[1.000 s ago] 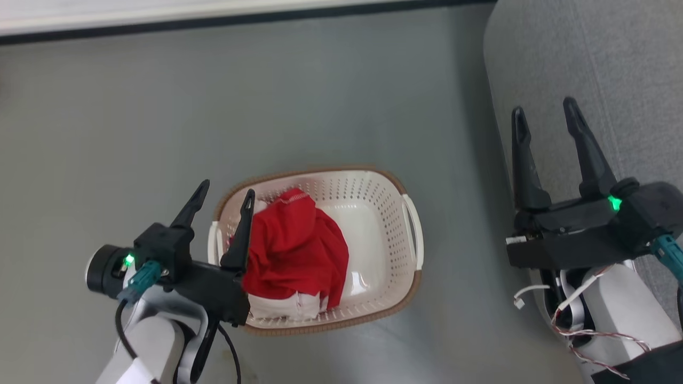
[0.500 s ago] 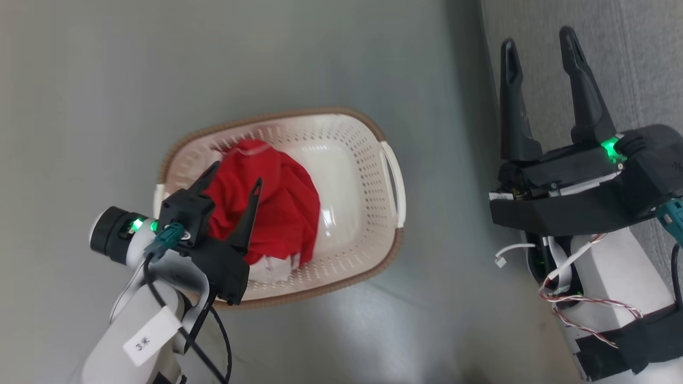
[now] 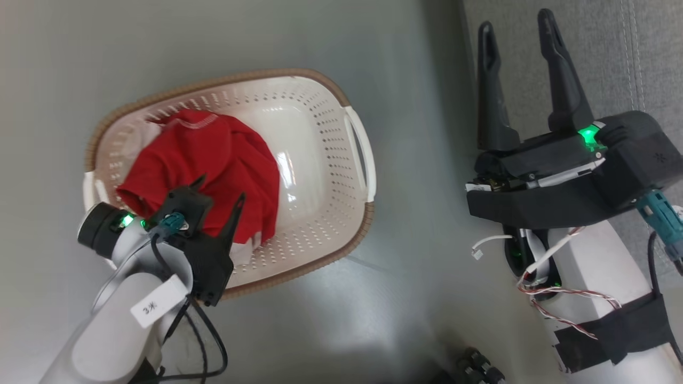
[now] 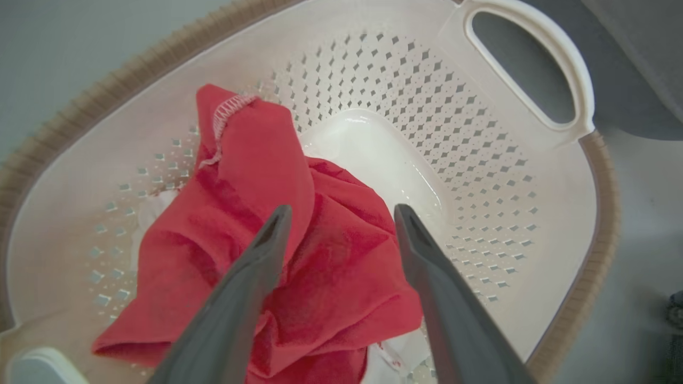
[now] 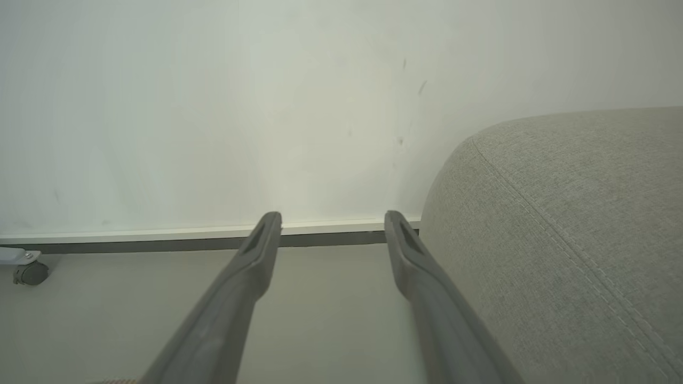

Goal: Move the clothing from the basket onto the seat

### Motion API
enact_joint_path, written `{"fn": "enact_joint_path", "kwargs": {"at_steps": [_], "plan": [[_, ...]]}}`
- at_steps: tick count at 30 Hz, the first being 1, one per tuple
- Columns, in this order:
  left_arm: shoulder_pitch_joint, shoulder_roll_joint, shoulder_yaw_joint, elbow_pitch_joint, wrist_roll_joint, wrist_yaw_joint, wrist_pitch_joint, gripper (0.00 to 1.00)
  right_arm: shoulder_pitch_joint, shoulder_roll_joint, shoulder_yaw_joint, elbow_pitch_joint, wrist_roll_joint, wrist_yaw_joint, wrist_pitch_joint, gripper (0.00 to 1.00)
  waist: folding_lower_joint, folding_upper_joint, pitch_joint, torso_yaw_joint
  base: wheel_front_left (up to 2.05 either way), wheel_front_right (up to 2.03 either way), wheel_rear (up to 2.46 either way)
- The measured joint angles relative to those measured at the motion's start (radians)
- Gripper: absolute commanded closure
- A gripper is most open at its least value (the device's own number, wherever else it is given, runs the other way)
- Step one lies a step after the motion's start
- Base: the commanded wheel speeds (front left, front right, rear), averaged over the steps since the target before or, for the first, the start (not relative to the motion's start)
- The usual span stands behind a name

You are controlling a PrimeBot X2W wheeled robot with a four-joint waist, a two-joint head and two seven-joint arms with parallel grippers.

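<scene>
The cream basket (image 3: 341,176) with a brown rim stands on the floor, left of the grey seat (image 3: 619,58). Red clothing (image 3: 213,149) with a white stitched hem lies heaped in its left half, a bit of white cloth (image 3: 243,253) under it. My left gripper (image 3: 221,188) is open, low over the heap's near side. In the left wrist view its fingers (image 4: 256,266) straddle the red clothing (image 4: 331,266) inside the basket (image 4: 480,176); I cannot tell whether they touch it. My right gripper (image 3: 516,21) is open and empty at the seat's left edge, beside the seat (image 5: 560,224).
Grey floor surrounds the basket. In the right wrist view a pale wall with a dark baseboard (image 5: 160,246) runs ahead, and a caster wheel (image 5: 29,273) sits at the far left. Small dark round parts (image 3: 475,368) show at the bottom of the head view.
The head camera has tilted and shifted. The left gripper has moved from the basket's left rim to over the red heap and lower. Both grippers stay open.
</scene>
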Motion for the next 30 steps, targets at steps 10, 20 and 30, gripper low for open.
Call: {"fn": "enact_joint_path", "kwargs": {"at_steps": [10, 20, 30], "plan": [[-0.041, 0.019, -0.048, 0.120, 0.011, -0.035, 0.091, 0.00, -0.019, 0.022, 0.017, 0.049, 0.022, 0.001, -0.010, 0.00, -0.0001, -0.0001, 0.056, -0.060, 0.00, 0.00, 0.00], [-0.073, 0.024, -0.093, 0.227, 0.033, -0.043, 0.197, 0.00, -0.033, 0.029, 0.021, 0.076, 0.035, 0.001, -0.019, 0.00, -0.0001, -0.0001, 0.069, -0.084, 0.00, 0.00, 0.00], [-0.115, -0.004, -0.114, 0.282, 0.037, -0.043, 0.238, 1.00, -0.039, 0.032, 0.008, 0.091, 0.035, 0.001, -0.022, 0.00, -0.0001, -0.0001, 0.066, -0.081, 0.00, 0.00, 0.00]]}}
